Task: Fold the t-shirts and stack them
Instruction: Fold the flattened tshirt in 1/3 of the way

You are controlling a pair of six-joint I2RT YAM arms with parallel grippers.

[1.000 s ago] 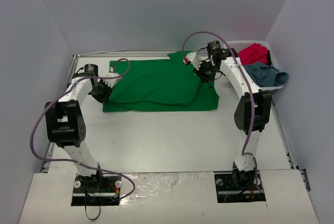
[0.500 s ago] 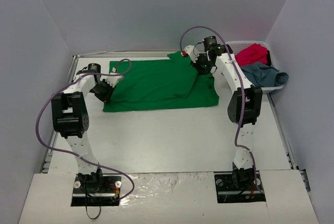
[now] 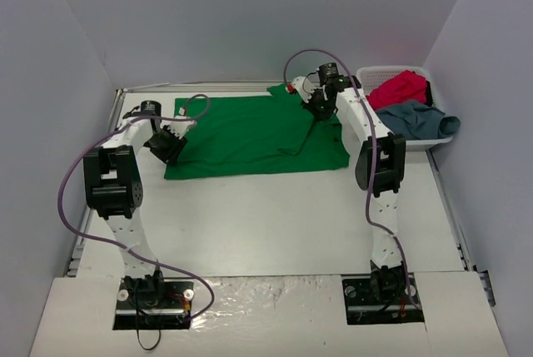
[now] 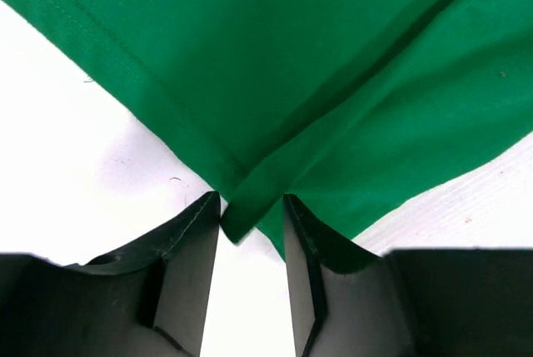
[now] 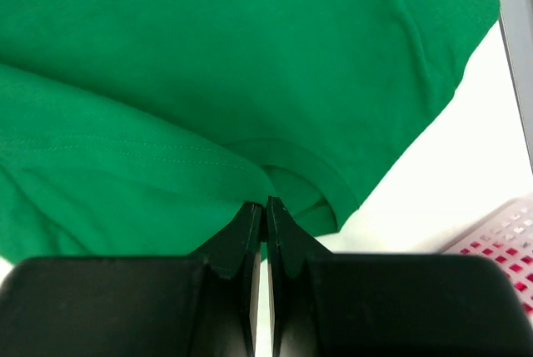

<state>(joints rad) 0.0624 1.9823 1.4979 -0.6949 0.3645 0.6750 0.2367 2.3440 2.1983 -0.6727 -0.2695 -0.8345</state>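
The bright green t-shirt (image 3: 250, 132) lies spread on the white table, partly doubled over. My left gripper (image 3: 171, 145) is at its left hem corner. In the left wrist view the gripper (image 4: 250, 217) is open, with the shirt's doubled corner (image 4: 241, 211) lying between the fingertips, not pinched. My right gripper (image 3: 315, 107) is at the shirt's far right, near the collar. In the right wrist view it (image 5: 266, 207) is shut on a fold of green cloth (image 5: 166, 166). The crimson red t-shirt (image 3: 400, 86) and the grey-blue t-shirt (image 3: 420, 117) lie in the basket.
The white lattice basket (image 3: 366, 72) stands at the back right, close to my right arm; its corner shows in the right wrist view (image 5: 504, 236). Grey walls enclose the table on the left, back and right. Bare table (image 3: 266, 224) lies in front of the shirt.
My right gripper has moved back and left with the green cloth, drawing the upper layer toward the far edge. The left gripper has hardly moved.
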